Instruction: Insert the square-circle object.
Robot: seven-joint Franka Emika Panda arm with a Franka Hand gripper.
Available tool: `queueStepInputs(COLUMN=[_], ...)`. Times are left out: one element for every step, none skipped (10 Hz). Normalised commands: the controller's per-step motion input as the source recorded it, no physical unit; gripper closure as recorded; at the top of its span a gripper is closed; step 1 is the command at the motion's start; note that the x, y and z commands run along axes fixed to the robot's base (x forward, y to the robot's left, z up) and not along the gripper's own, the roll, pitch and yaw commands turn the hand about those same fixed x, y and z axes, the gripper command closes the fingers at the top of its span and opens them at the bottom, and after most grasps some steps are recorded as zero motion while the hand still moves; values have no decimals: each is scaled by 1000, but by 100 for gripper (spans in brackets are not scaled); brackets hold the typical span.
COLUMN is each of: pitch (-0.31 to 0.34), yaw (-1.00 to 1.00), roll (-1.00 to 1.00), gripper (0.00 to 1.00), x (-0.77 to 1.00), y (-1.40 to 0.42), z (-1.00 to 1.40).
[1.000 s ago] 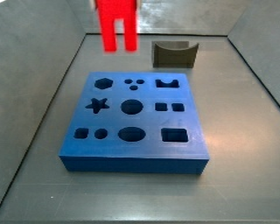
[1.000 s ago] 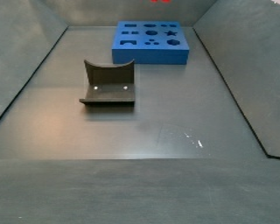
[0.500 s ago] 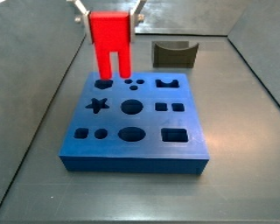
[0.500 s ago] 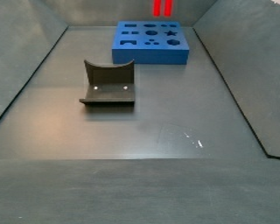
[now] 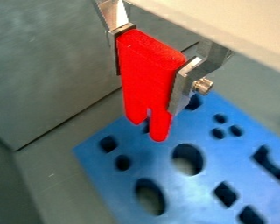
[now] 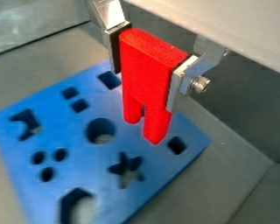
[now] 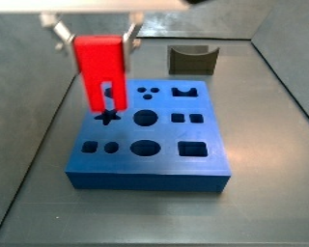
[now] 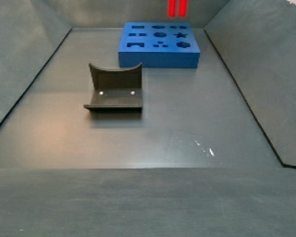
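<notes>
My gripper (image 5: 150,63) is shut on the square-circle object (image 5: 150,83), a bright red flat piece with two prongs pointing down. It also shows in a wrist view (image 6: 146,80) and in both side views (image 7: 99,69) (image 8: 178,8). The silver fingers (image 6: 187,74) clamp its upper body on both sides. The piece hangs upright above the blue board (image 7: 151,135), with its prongs over the board's left part near the star hole (image 7: 107,117). The prong tips are still well above the board's top. In a side view the board (image 8: 162,45) is far off.
A dark grey notched block (image 7: 193,58) stands behind the board near the back wall. It shows closer in a side view (image 8: 115,87) on the grey floor. Grey walls enclose the floor on the left, right and back.
The gripper has carried the red piece forward and down, from over the board's back left edge to over the star hole on its left side.
</notes>
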Motion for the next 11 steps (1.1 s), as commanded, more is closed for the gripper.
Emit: queueStepInputs(pitch=[-56, -57, -83, 0, 0, 0, -76, -66, -41, -54, -17], yaw=[0, -103, -117, -34, -54, -109, -129, -149, -80, -26, 0], roll=[0, 0, -19, 0, 31, 93, 29, 0, 0, 0, -80], gripper=[100, 100, 100, 100, 100, 100, 100, 100, 100, 100, 100], x=[0, 43, 9, 14, 51, 117, 40, 69, 0, 0, 0], y=[-497, -429, -346, -129, -43, -166, -180, -134, -14, 0, 20], z=[-234, -251, -286, -6, 0, -26, -149, -143, -120, -171, -220])
